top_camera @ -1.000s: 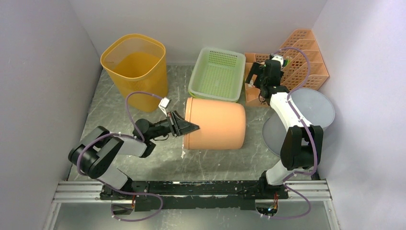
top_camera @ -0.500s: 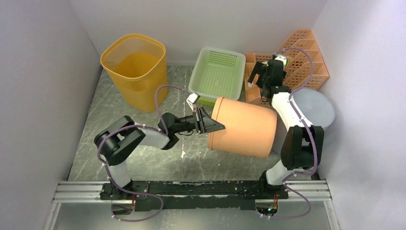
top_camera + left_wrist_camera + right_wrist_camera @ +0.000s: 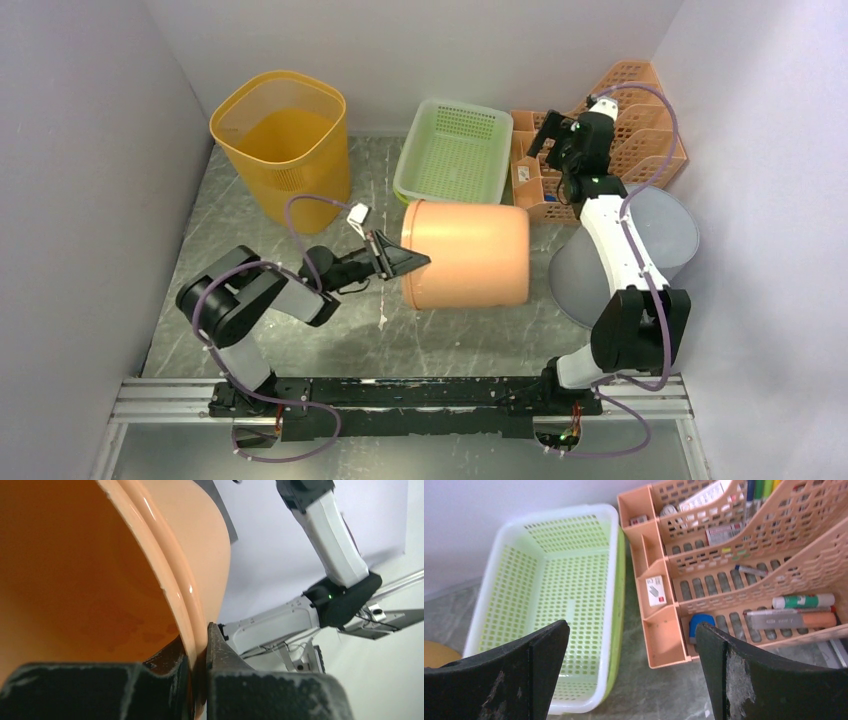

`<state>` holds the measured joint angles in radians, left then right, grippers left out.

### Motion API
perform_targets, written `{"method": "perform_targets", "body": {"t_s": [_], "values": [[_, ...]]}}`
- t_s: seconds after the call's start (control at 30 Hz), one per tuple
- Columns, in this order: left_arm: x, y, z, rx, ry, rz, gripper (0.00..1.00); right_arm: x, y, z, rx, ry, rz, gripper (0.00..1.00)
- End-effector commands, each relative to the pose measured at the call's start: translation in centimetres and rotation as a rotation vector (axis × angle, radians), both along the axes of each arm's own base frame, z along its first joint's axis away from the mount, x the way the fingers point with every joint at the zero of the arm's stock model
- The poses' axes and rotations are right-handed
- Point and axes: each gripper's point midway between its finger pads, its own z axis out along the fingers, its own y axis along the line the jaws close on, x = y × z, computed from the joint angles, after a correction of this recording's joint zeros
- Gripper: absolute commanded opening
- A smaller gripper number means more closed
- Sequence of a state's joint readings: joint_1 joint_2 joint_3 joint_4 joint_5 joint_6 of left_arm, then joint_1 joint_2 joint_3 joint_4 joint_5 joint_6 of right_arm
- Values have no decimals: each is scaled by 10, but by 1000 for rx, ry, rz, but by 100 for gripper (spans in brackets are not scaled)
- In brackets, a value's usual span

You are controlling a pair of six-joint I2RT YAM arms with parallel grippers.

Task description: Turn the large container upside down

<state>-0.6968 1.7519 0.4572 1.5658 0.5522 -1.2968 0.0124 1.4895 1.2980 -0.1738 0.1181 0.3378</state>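
The large container is a smooth orange bucket (image 3: 470,254) lying on its side at the table's middle, mouth facing left. My left gripper (image 3: 408,262) is shut on its rim, one finger inside and one outside. In the left wrist view the rim (image 3: 185,605) runs down between the two black fingers (image 3: 230,665). My right gripper (image 3: 556,140) is open and empty, raised at the back right above the orange organizer; its fingers (image 3: 744,665) frame the table below in the right wrist view.
A yellow mesh bin (image 3: 285,140) stands at the back left. A green perforated basket (image 3: 455,150) sits behind the bucket, also in the right wrist view (image 3: 549,600). An orange desk organizer (image 3: 640,130) with stationery is at the back right (image 3: 744,555). A grey round bin (image 3: 650,235) lies right of the bucket.
The left gripper, still gripping the rim, swung the bucket right and lifted it, then brought it back left. The right gripper moved slightly right and back.
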Motion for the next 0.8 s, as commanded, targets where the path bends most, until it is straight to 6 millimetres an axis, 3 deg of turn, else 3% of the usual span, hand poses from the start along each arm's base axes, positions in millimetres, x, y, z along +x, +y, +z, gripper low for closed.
{"method": "perform_targets", "body": {"t_s": [0.0, 0.17, 0.3, 0.37, 0.47, 0.63, 0.77], "values": [[7, 50, -10, -17, -106, 134, 7, -8, 1, 41, -6, -72, 27, 100], [10, 75, -19, 17, -94, 178, 7, -11, 3, 46, 3, -81, 34, 100], [9, 85, -34, 54, -65, 201, 7, -12, 5, 46, 5, -82, 41, 100], [6, 86, -29, 43, -73, 196, 7, -11, 4, 45, 1, -80, 37, 100], [2, 81, 13, -57, -130, 170, 7, -10, 2, 45, -2, -78, 32, 100], [-10, 66, 108, -289, -248, 126, 7, -8, 1, 48, 5, -90, 17, 100], [-20, 36, 150, -395, -295, 43, 7, -6, -2, 46, -4, -84, 3, 100]]}}
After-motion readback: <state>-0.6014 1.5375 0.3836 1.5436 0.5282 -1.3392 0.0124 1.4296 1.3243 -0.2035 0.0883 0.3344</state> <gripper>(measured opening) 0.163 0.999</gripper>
